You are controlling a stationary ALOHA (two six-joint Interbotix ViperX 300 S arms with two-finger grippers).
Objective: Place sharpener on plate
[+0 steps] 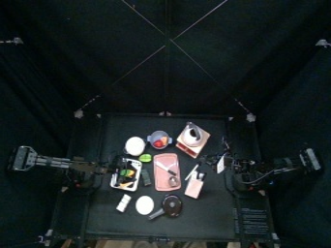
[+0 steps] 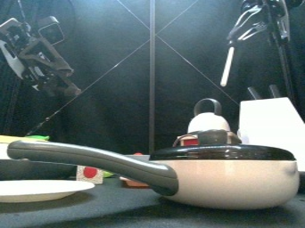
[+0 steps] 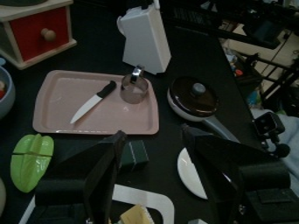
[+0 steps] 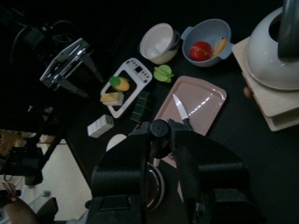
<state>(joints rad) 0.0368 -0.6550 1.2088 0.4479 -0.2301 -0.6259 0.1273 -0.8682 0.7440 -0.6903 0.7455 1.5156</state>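
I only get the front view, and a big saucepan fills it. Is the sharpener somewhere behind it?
Observer: Yes. The sharpener is up in the air, near a pink tray with a knife.
Operator: Is an arm holding it?
Observer: Yes, the right one. The left gripper hangs short of the tray, jaws open and gripping nothing.
Operator: Anything else back there?
Observer: A blue bowl with something red inside.

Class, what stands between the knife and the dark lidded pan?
A small grey upright object, on the pink tray's edge, between knife and pan; the left wrist view shows it.
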